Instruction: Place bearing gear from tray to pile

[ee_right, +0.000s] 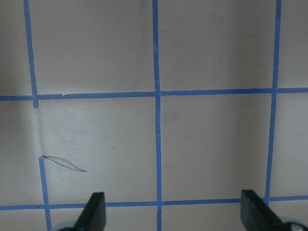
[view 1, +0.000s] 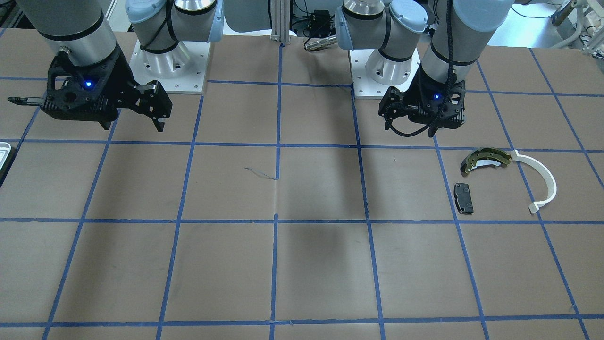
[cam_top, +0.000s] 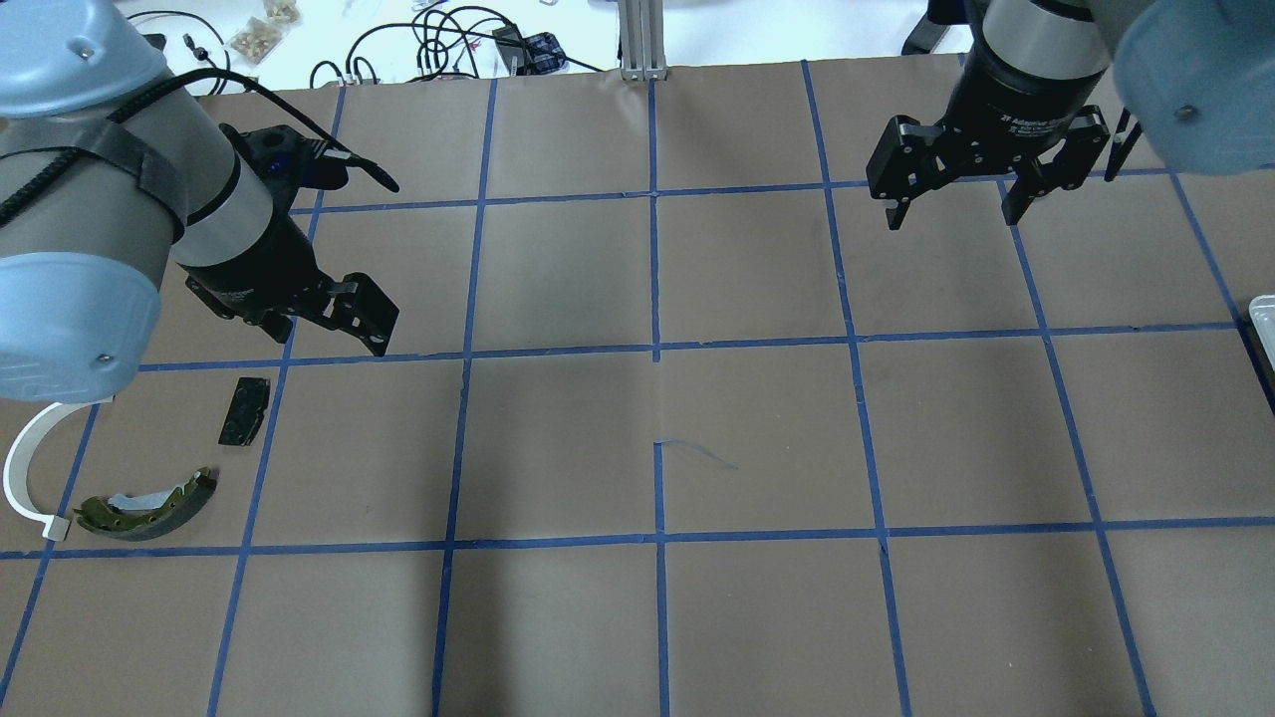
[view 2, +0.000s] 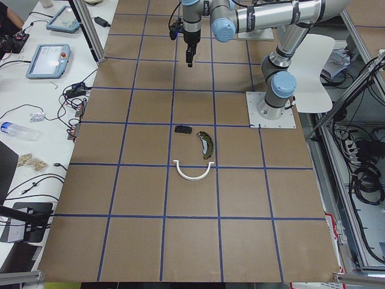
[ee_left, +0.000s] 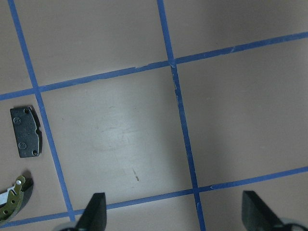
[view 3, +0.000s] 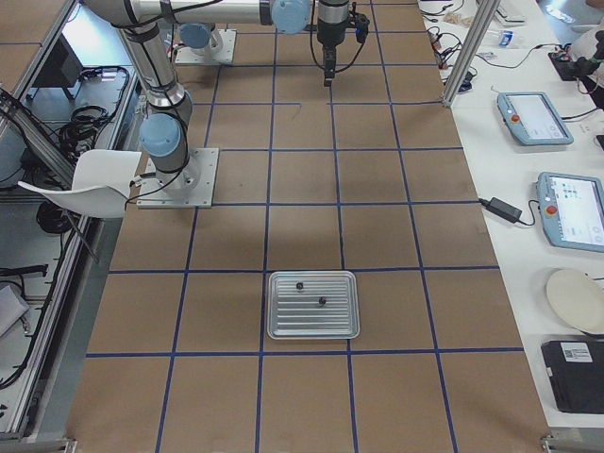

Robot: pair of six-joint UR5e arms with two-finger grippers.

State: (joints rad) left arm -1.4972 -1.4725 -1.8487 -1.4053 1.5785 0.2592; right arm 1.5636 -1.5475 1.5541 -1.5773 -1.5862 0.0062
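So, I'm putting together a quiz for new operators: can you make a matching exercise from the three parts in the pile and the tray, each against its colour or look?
Things:
1. brake shoe
2. curved strip
3. small pad
4. tray

Looks:
A. white
B. pale grey, holding two small dark parts
C. olive-yellow
D. black

Pairs: 1-C, 2-A, 3-D, 4-B.
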